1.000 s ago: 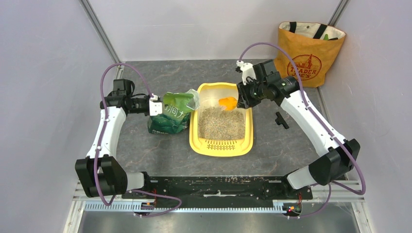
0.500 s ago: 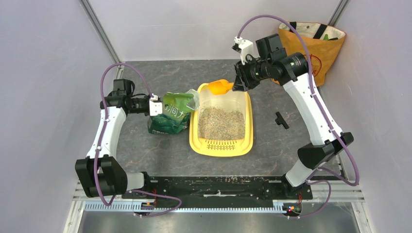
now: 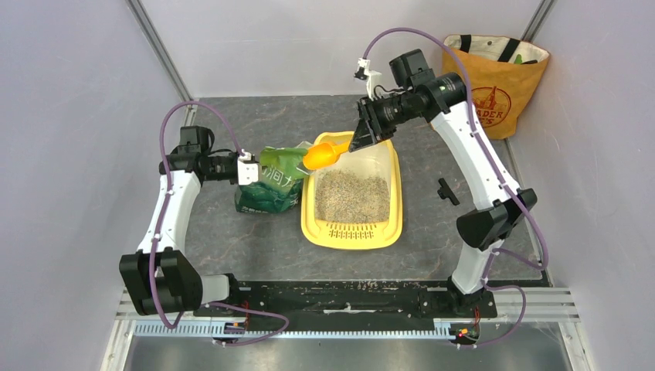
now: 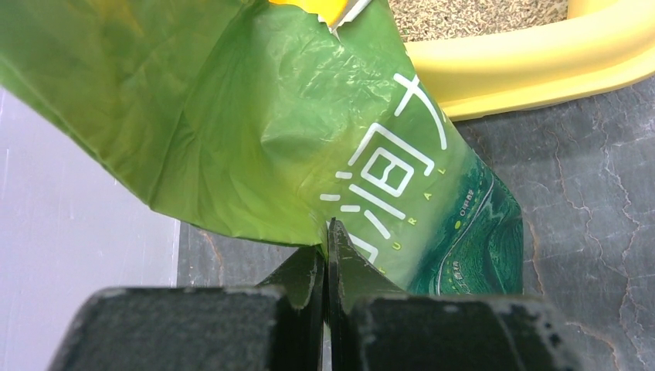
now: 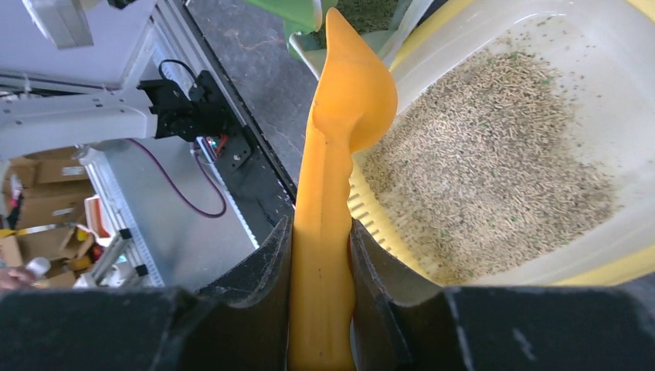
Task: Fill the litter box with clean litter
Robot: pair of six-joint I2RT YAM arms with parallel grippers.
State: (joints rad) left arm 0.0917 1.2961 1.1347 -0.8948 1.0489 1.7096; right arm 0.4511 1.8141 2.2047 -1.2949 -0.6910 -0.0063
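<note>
Since the clean litter [image 3: 354, 197] is loose grey-beige granules, I treat it as a pourable load w/ no grip point of its own; it moves only by scoop or by bag. It lies as a layer over the middle of the floor of the litter box [image 3: 307, 207], and the far end is pale and bare. The box sits on the desk [image 3: 463, 232] at ctr of the top view, grate end toward the arm bases.

Handling notes:
- Granules: prob. heavy in bulk, light per scoopful. They should roll off a tilted bowl, so I'd carry it level.
- Green bag [image 3: 270, 189]: thin crinkly film, soft, slumped just left of the box. Best hold is the upper film edge; the body would likely deform. My left hand [image 4: 326, 255] is clenched on a fold of that film, jaws fully together.
- Scoop [image 3: 324, 154]: stiff orange-yellow plastic, smooth, prob. slippery. Hold it on the flat handle. My right hand [image 5: 320, 239] grasps the handle from both sides, w/ the bowl raised over the box's far-left corner and its nose near the bag mouth. Whether the bowl is loaded, I can't tell.
- Box: looks rigid; the wide rim is the place to grip it.
</note>
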